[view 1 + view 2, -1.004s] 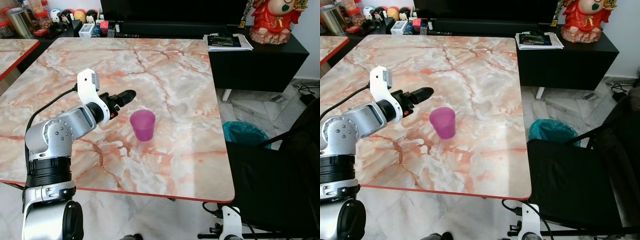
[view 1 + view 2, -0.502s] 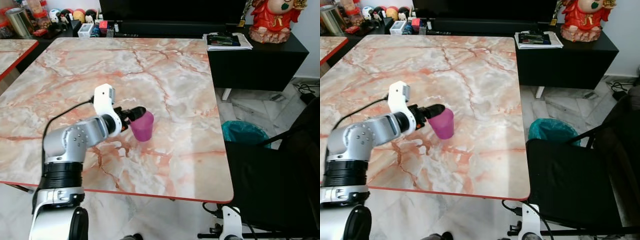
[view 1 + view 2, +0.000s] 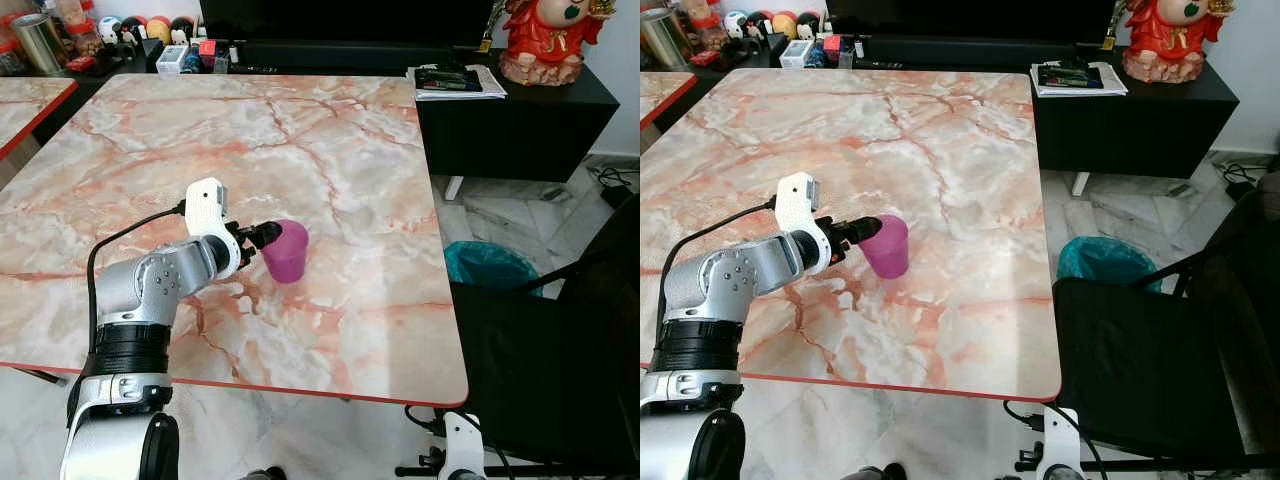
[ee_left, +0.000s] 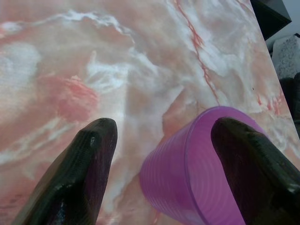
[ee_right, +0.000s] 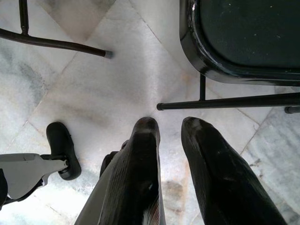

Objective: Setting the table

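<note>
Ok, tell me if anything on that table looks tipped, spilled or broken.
Nothing stands out. The purple cup stands upright on the marble table, with no spill or damage visible. The left gripper is open at the cup, one finger over its rim and the other outside. The right gripper hangs idle above the floor.

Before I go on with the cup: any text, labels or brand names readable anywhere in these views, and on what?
None can be read.
Purple cup, at the left hand: plain, no print.
Stack of books or papers on the black cabinet: covers too small and blurred to read.
Small boxes and packets on the far shelf: print too small to read.
Red figurine: no legible lettering.
</note>
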Robot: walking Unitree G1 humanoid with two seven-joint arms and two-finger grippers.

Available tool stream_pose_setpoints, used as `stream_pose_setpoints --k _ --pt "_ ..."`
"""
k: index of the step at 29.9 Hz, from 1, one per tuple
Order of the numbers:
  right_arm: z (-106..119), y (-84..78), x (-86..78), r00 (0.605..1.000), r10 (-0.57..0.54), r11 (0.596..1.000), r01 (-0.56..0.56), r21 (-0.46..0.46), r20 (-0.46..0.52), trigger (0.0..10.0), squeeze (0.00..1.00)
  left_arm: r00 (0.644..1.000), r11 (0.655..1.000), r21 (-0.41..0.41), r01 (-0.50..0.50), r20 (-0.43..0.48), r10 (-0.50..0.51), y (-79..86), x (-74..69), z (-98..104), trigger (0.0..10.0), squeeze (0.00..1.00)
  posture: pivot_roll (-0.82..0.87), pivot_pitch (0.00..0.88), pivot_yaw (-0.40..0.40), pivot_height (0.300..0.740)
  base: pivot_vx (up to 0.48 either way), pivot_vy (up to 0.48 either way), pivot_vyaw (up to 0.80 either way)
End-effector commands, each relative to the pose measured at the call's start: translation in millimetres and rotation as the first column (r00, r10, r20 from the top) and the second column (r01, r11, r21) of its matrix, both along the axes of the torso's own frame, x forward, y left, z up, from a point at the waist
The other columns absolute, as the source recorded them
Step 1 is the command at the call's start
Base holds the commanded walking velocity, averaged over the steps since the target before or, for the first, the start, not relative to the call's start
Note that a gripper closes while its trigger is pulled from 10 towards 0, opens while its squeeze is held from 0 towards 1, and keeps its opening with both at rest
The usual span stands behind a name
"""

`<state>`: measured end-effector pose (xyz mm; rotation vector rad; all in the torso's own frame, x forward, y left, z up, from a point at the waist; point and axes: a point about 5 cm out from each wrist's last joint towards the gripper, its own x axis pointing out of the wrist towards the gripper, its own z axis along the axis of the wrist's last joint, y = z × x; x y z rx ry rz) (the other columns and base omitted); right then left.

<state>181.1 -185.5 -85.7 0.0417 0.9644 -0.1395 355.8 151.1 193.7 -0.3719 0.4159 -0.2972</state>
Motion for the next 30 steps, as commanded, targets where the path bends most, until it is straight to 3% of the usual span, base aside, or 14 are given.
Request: stream_pose_setpoints --k 1,2,11,12,13,15,30 --pt "-2.2 0.5 -4.3 1.0 -0.013 1.0 0.013 0.008 -0.016 10.0 0.0 1.0 1.0 0.003 -0.018 0.007 0.018 1.8 2.3 2.8 7.0 0.0 0.01 0.12 0.031 0.74 0.0 0.0 0.0" --pt "-2.2 0.5 -4.2 1.0 -0.012 1.0 0.013 0.008 -0.016 10.0 0.0 1.0 1.0 0.004 -0.019 0.007 0.019 1.8 2.3 1.8 4.4 0.0 0.01 0.12 0.031 0.74 0.0 0.0 0.0" --pt "-2.0 0.7 -3.8 1.0 -0.014 1.0 0.014 0.009 -0.015 10.0 0.0 1.0 1.0 -0.009 -0.021 0.002 0.021 -0.9 2.8 0.5 4.1 0.0 0.0 0.13 0.032 0.74 0.0 0.0 0.0" --pt "-2.0 0.8 -3.7 1.0 -0.015 1.0 0.015 0.009 -0.014 10.0 0.0 1.0 1.0 -0.009 -0.02 0.002 0.02 -1.2 3.0 0.6 3.6 0.0 0.0 0.13 0.032 0.74 0.0 0.0 0.0" --pt "-1.9 0.9 -3.7 1.0 -0.015 1.0 0.015 0.009 -0.014 10.0 0.0 1.0 1.0 -0.009 -0.02 0.002 0.02 -1.5 3.1 0.6 2.0 0.0 0.0 0.13 0.032 0.74 0.0 0.0 0.0" --pt "-1.8 1.0 -3.4 1.0 -0.015 1.0 0.015 0.01 -0.013 10.0 0.0 1.0 1.0 -0.01 -0.019 0.003 0.019 -1.6 3.5 0.8 1.1 0.0 0.0 0.131 0.032 0.74 0.0 0.0 0.0" --pt "-1.4 1.3 -2.5 1.0 -0.019 1.0 0.019 0.012 -0.01 10.0 0.0 1.0 1.0 -0.004 -0.009 0.01 0.009 2.5 2.6 2.4 1.0 0.0 0.0 0.139 0.034 0.74 0.0 0.0 0.0"
